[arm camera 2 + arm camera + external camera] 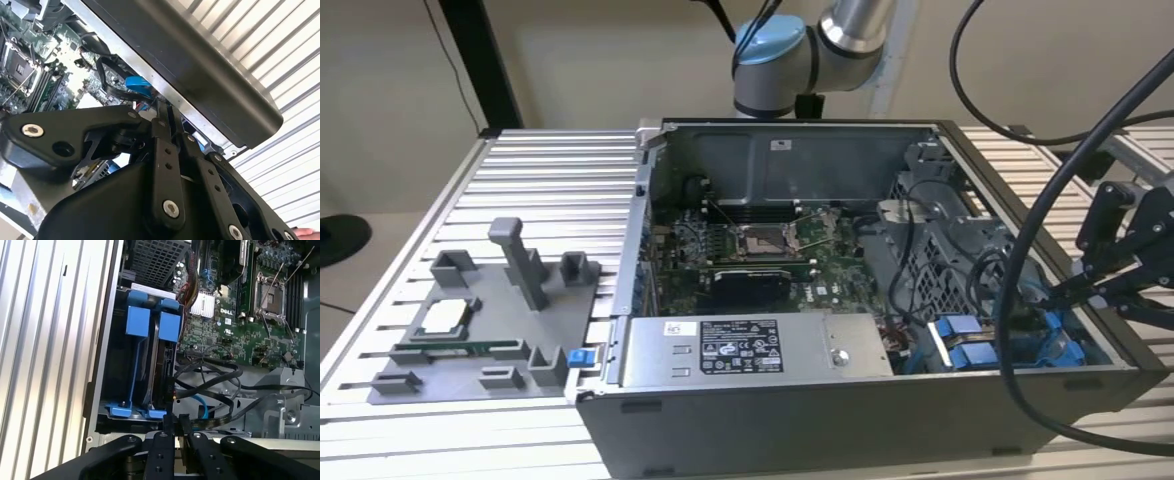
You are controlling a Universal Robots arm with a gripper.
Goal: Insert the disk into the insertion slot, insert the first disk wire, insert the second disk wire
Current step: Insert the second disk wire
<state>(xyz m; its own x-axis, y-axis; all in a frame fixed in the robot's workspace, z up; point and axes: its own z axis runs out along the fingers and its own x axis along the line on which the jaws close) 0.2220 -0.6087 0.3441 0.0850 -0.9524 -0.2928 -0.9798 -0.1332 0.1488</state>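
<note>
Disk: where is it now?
In the first wrist view the disk sits in the insertion slot, between the case wall and the motherboard; that is the exterior view's right.

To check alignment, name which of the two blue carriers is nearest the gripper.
The blue carrier on the motherboard's side: the gripper sits just off its end. The other carrier lies nearer the case wall.

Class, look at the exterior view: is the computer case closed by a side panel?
No: the computer case lies open, its motherboard in plain sight.
</note>
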